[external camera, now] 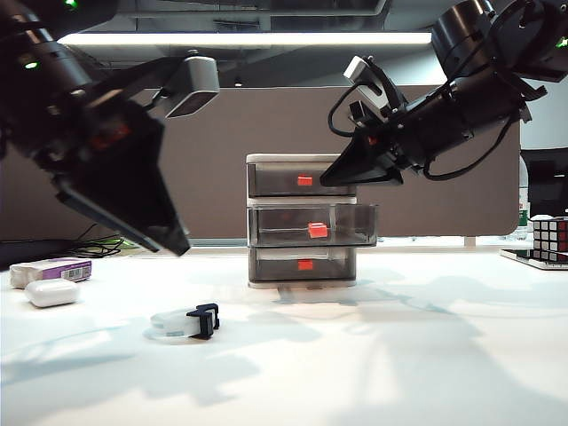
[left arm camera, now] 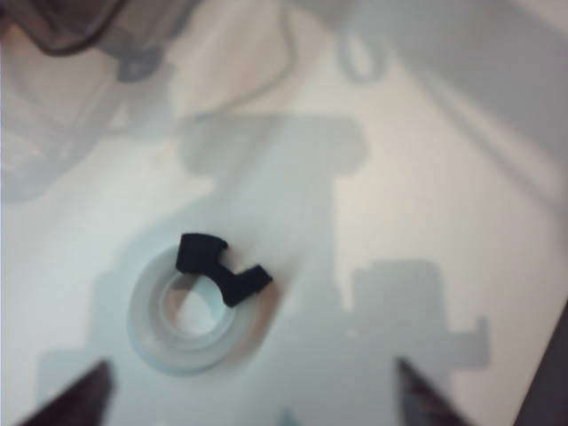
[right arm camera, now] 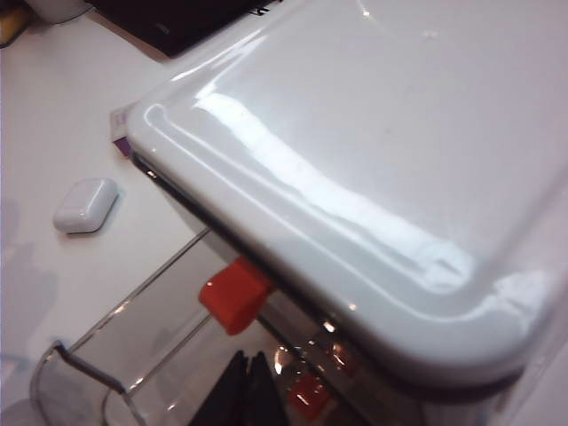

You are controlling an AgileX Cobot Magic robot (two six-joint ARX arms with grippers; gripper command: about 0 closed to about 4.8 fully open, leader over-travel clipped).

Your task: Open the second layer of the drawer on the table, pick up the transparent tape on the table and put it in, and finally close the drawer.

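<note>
Transparent tape [external camera: 185, 323] lies on the table [external camera: 426, 355] lower left in the exterior view, below the left gripper [external camera: 173, 241]; the second layer [external camera: 312, 225] stands pulled out, the right gripper [external camera: 342, 177] beside the drawer's [external camera: 302, 160] top. In the left wrist view, the fingertips [left arm camera: 84, 395] are spread wide above the tape [left arm camera: 186, 311]. In the right wrist view, the jaws [right arm camera: 244, 390] are pressed together, empty.

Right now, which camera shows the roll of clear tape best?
The left wrist view: the transparent tape lies close below, ring and black cutter plain. The exterior view shows it small and edge-on; the right wrist view misses it.
</note>
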